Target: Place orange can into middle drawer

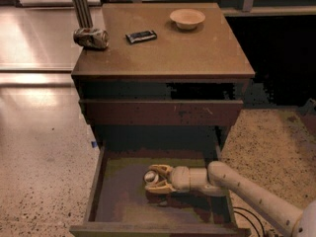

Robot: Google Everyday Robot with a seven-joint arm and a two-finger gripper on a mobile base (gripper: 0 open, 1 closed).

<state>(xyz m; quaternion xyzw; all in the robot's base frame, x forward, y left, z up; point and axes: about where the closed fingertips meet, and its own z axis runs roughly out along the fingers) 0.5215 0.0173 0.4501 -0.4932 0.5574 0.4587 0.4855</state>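
The middle drawer (pixel 117 194) is pulled wide open at the bottom of the wooden cabinet, showing its flat olive-brown floor. My gripper (pixel 157 178) reaches in from the right, low over the middle of the drawer floor. Its tan fingers (pixel 163 170) are open around the orange can (pixel 151 177). Only the can's silver end and a bit of its body show between them. The can is down at the drawer floor; I cannot tell whether it rests on it.
On the cabinet top (pixel 197 53) lie a dented silvery-grey can (pixel 91 37) at the left edge, a dark flat packet (pixel 141 36) and a tan bowl (pixel 187 18). A metal pole (pixel 80 4) stands behind the dented can. A reddish-brown drawer front (pixel 160 112) juts out above the open drawer.
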